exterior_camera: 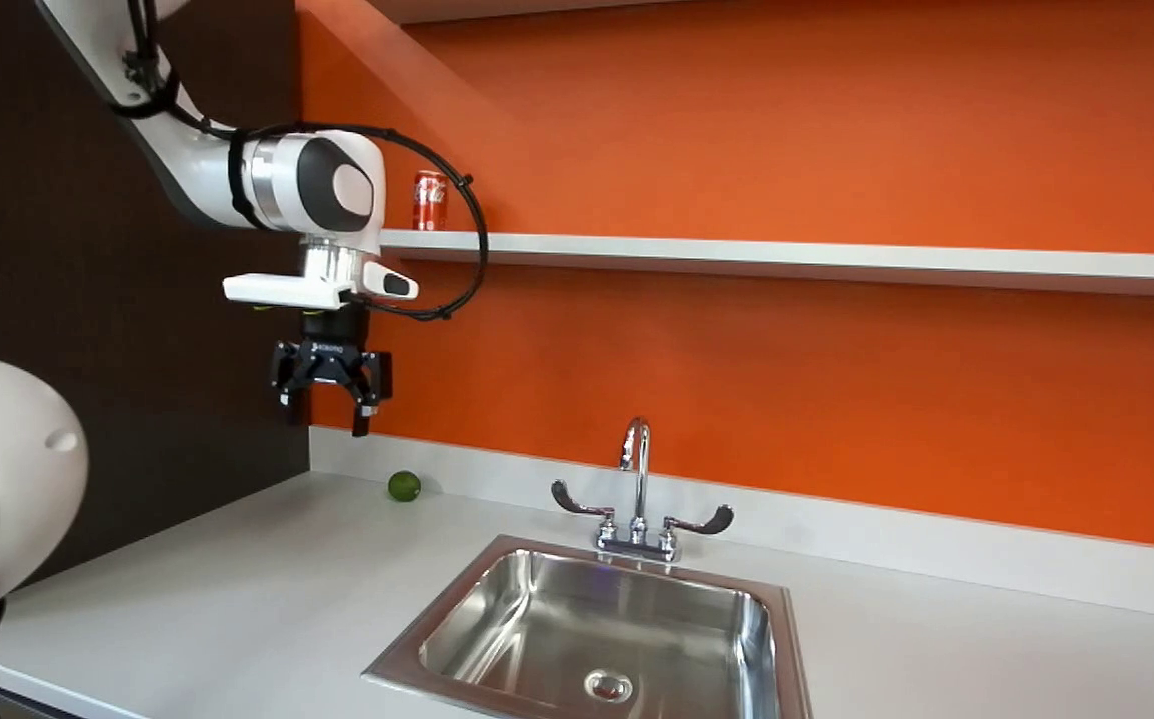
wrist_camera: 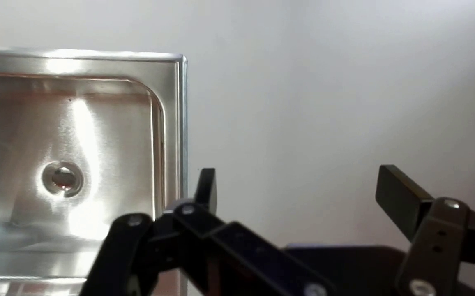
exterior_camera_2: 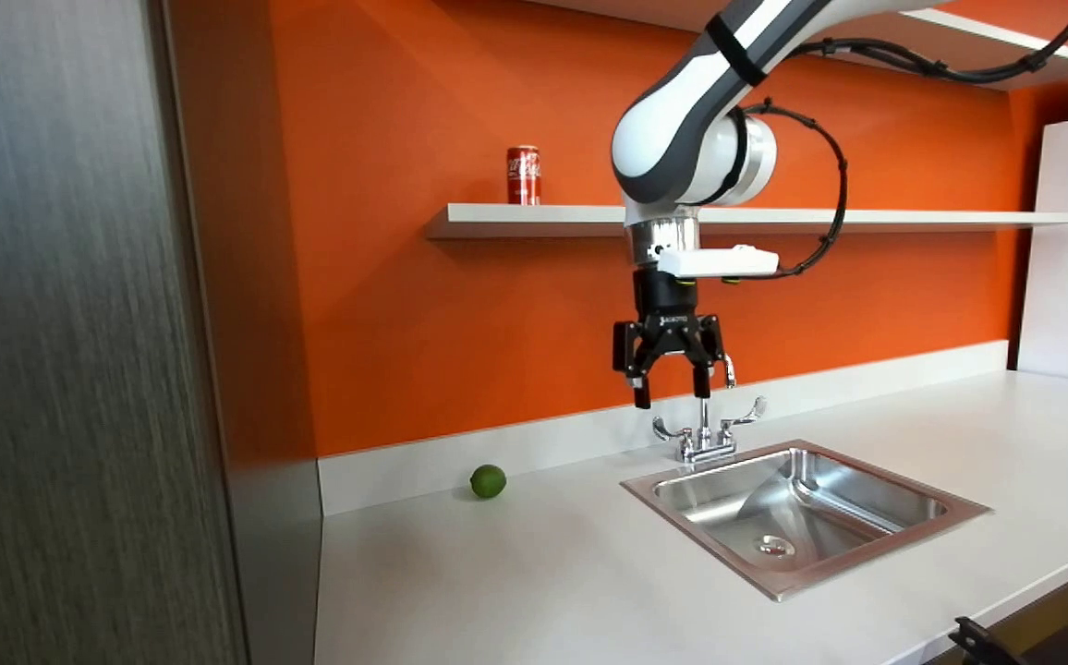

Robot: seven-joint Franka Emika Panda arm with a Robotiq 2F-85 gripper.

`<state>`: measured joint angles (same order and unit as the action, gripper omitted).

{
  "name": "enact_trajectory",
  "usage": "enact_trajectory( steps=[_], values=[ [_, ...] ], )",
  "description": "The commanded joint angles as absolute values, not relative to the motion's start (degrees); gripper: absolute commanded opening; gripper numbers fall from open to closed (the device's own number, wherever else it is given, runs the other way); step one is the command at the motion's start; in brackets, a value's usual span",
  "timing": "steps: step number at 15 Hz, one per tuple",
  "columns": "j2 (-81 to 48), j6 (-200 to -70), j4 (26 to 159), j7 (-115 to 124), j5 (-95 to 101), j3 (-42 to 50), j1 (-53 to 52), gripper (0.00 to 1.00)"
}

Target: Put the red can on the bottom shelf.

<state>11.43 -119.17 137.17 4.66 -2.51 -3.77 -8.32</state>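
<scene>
Presently, stock as I read it from my remote station. Red Coca-Cola can (exterior_camera_2: 524, 175), one: upright on the bottom shelf (exterior_camera_2: 571, 214), the long white plank along the orange wall (exterior_camera: 837, 399), near the end toward the dark panel (exterior_camera: 158, 419); seen there in both exterior views. How deep its base sits behind the front edge, I cannot tell. Upper shelf (exterior_camera_2: 1005, 37), one: overhead, not the one ordered. Claw (exterior_camera_2: 672, 390), one: jaws spread wide, nothing held, pointing down, lower than the can and well apart from it. My wrist view gives both fingers (wrist_camera: 402, 197) with a broad gap between, white bench (exterior_camera_2: 460, 582) below, and stainless steel sink (wrist_camera: 172, 123) off to the side. Faucet (exterior_camera: 640, 499), one, two lever handles, behind the sink. Green ball, perhaps a lime (exterior_camera_2: 488, 481), one: on the bench near the backsplash (exterior_camera: 837, 534), no part of the order. Progress, by my reckoning: placing complete, since the can stands unaided on the right level and the claw has no hold on it. Outstanding: nothing of the placing that I can find; at most, parking the arm (exterior_camera_2: 682, 129). Noted risk: lifting it carelessly toward that shelf end might topple the can.
</scene>
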Motion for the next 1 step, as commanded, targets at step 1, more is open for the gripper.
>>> enact_trajectory(
  steps=[1],
  values=[
    [11.5,-119.1,137.3,4.5,-2.8,-4.7,-7.4,1.0]
  ],
)
